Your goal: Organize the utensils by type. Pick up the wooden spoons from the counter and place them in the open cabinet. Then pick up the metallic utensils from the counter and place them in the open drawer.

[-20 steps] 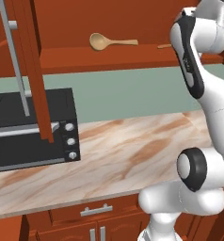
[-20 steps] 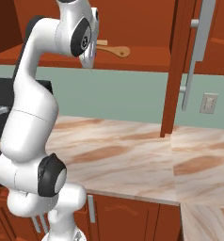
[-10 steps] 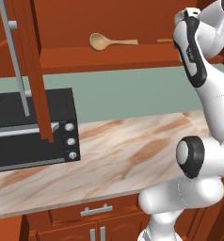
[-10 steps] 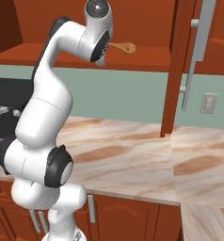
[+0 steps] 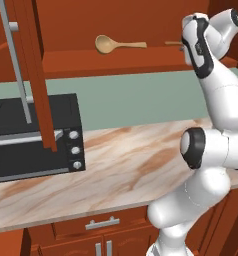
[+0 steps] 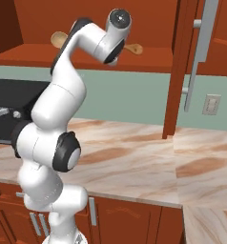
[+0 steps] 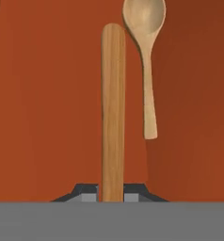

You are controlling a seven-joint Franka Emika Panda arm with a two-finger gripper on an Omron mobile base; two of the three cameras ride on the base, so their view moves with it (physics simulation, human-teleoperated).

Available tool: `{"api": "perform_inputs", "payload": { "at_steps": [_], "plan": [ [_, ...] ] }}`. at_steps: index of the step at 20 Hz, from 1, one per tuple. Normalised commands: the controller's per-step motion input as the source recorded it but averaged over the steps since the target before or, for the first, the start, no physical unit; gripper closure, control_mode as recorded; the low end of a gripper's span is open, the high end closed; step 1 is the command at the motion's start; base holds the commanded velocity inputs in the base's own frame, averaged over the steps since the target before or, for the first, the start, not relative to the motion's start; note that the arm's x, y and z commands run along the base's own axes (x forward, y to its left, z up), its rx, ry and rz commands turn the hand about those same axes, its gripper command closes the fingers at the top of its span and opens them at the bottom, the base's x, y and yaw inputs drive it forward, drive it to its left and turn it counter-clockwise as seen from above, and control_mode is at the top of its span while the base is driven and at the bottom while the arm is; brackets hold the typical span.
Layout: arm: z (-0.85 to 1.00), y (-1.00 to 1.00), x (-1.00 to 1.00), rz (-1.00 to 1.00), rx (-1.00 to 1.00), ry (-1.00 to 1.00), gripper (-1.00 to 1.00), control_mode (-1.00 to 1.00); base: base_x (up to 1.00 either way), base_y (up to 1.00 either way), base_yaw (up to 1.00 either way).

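Gripper point(image 7: 112, 195) fingers are closed on the handle of one wooden spoon point(image 7: 113, 108), which points away over the cabinet shelf point(image 7: 48, 103). Just beside it lies the second spoon point(image 7: 144, 52), not touching it.

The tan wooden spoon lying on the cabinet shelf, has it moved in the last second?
No. The tan wooden spoon lies at the same spot on the reddish-brown cabinet shelf, bowl left, handle right.

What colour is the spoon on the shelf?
Tan-golden wood; the spoon shows best in the left base view.
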Motion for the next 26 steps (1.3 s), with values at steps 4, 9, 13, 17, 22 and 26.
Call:
{"api": "perform_inputs", "payload": {
  "at_steps": [4, 9, 13, 17, 22, 26],
  "plan": [
    [0.0, -0.07, 0.58, 0.07, 0.04, 0.0, 1.0, -1.0, 0.0, 0.0, 0.0],
    [0.0, -0.03, 0.56, 0.06, 0.02, 0.0, 1.0, -1.0, 0.0, 0.0, 0.0],
    [0.0, 0.0, 0.5, 0.04, 0.0, 0.0, 1.0, -1.0, 0.0, 0.0, 0.0],
    [-0.02, 0.0, 0.37, 0.01, 0.0, 0.0, 1.0, -1.0, 0.0, 0.0, 0.0],
    [-0.14, 0.0, 0.3, 0.0, 0.0, 0.0, -1.0, -1.0, 0.0, 0.0, 0.0],
    [-0.25, 0.0, 0.3, 0.0, 0.0, 0.0, -1.0, -1.0, 0.0, 0.0, 0.0]
  ]
}}
